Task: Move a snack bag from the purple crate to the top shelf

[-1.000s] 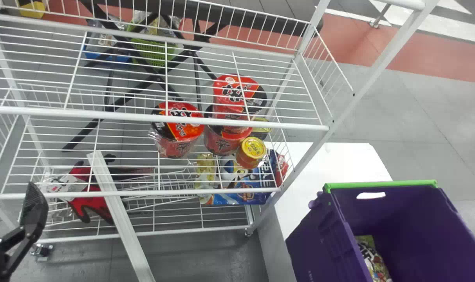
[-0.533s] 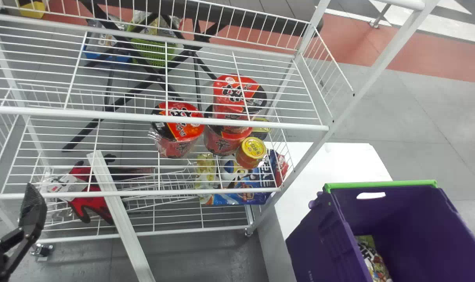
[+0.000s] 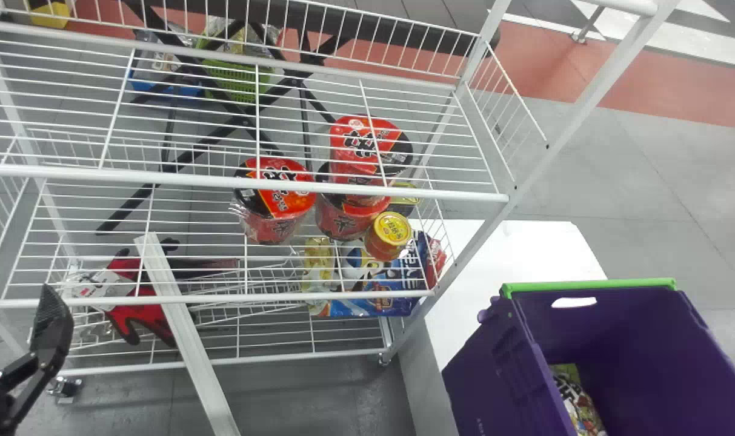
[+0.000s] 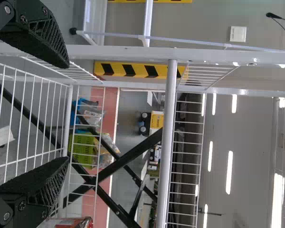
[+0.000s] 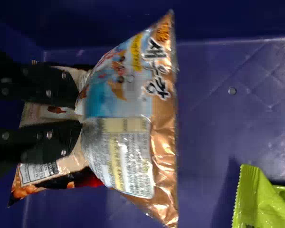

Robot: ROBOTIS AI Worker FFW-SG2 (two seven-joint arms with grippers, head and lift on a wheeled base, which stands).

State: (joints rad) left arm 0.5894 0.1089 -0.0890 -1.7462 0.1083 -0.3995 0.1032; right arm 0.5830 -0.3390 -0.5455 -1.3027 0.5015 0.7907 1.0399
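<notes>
At the left edge of the head view is my left gripper point(image 3: 51, 324), in front of the rack. The left wrist view shows that gripper point(image 4: 66, 111) open, its fingers wide apart with nothing between them. Inside the purple crate, my right gripper point(image 5: 80, 113) is shut on one end of an orange and blue snack bag point(image 5: 121, 109), which bulges out past the fingertips. Another bag point(image 5: 38, 175) lies behind it. The purple crate point(image 3: 500, 369) stands at the lower right in the head view, a bag point(image 3: 576, 402) inside. The upper wire shelf point(image 3: 246, 182) spans the rack.
A green packet point(image 5: 259, 199) lies in the crate. Red noodle cups point(image 3: 276, 203) and a yellow-lidded cup point(image 3: 388, 236) stand on the shelf below. Red gloves point(image 3: 140, 309) and a blue bag point(image 3: 367, 300) are lower down. A white post point(image 3: 585, 103) rises beside the rack.
</notes>
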